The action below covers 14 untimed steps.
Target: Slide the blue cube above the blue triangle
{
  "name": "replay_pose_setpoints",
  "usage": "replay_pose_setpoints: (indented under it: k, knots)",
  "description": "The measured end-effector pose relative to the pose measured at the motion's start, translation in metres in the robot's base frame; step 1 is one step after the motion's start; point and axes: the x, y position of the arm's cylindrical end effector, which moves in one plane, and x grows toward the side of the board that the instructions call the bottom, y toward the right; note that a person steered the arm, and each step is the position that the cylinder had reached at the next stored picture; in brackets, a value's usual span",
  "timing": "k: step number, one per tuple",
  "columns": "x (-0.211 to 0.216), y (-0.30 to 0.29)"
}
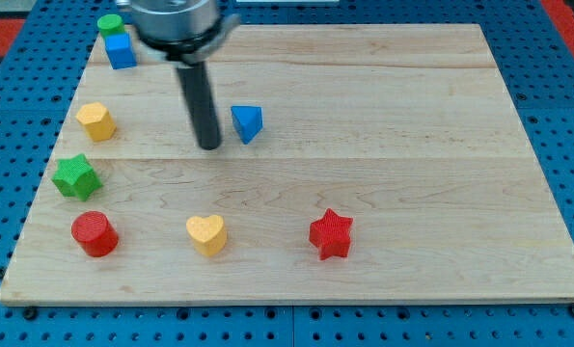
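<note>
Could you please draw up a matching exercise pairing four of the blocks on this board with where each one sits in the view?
Things:
1. blue cube
2. blue triangle
3. red star
4. green star

Places:
A. near the view's left edge, at mid height
B. just right of my tip
C. top left corner, below the green cylinder
D. near the view's bottom, right of the yellow heart

Pairs: 1-C, 2-B, 3-D, 4-A

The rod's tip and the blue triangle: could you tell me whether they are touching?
Apart. The camera view shows a strip of bare wood between my tip and the blue triangle, which lies just to the tip's right.
</note>
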Motion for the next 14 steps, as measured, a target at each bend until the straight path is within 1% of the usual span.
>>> replay_pose_setpoints:
  k: [1,2,3,4,5,6,7,8,9,10,11,12,13,14]
  knots:
    - [-0.044,0.050]
    - [-0.056,0.110]
    - [-0.078,0.156]
    - [-0.095,0.186]
    - [-0.066,0.151]
    - [-0.089,0.006]
    - [-0.089,-0.127]
    - [-0.095,-0.227]
    - [-0.110,-0.217]
    - [-0.142,-0.194]
    - [-0.169,-0.215]
    - [-0.163,-0.137]
    - [-0.138,-0.096]
    - [-0.113,-0.095]
